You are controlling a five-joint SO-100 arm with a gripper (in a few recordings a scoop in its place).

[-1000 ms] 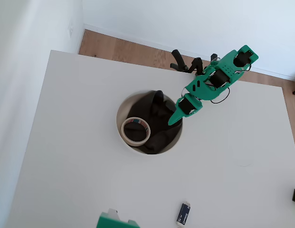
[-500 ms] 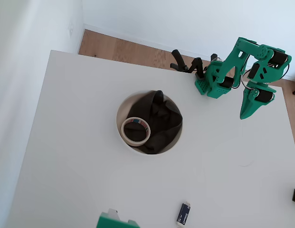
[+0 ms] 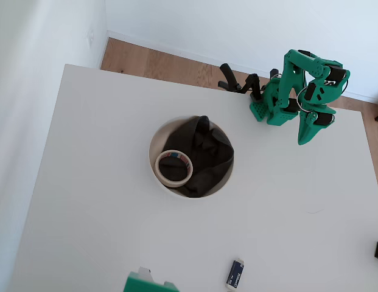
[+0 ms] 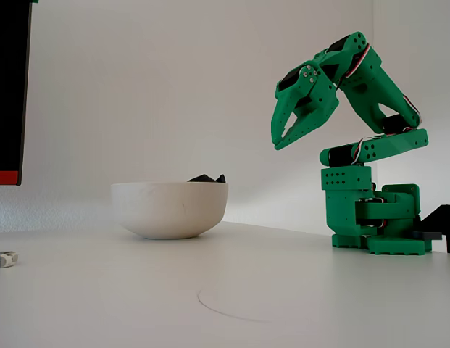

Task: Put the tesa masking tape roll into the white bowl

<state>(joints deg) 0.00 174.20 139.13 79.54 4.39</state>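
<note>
Overhead view: tesa masking tape roll [image 3: 174, 167] lying flat inside the white bowl [image 3: 153, 150], on the left part of the bowl's floor, touching the dark cloth [image 3: 207, 155] that covers the rest of the inside. Bowl near the middle of the white table [image 3: 103, 201]. Green arm [image 3: 298, 82] folded up at the table's far right edge, well apart from the bowl, gripper [image 3: 305, 135] pointing down over bare table, empty, fingers pressed together to a point. Small white-and-blue object [image 3: 235, 274] near the front edge. Fixed view, from table height: bowl [image 4: 170, 209] at centre left, a tip of the dark cloth [image 4: 206, 177] peeking over the rim, tape hidden behind the wall. Arm [image 4: 369, 188] folded above its base at right, gripper [image 4: 277, 143] raised high, well right of the bowl and above rim level, tips nearly touching, nothing between them. Small white-and-blue object [image 4: 3, 259] at the left edge.
</note>
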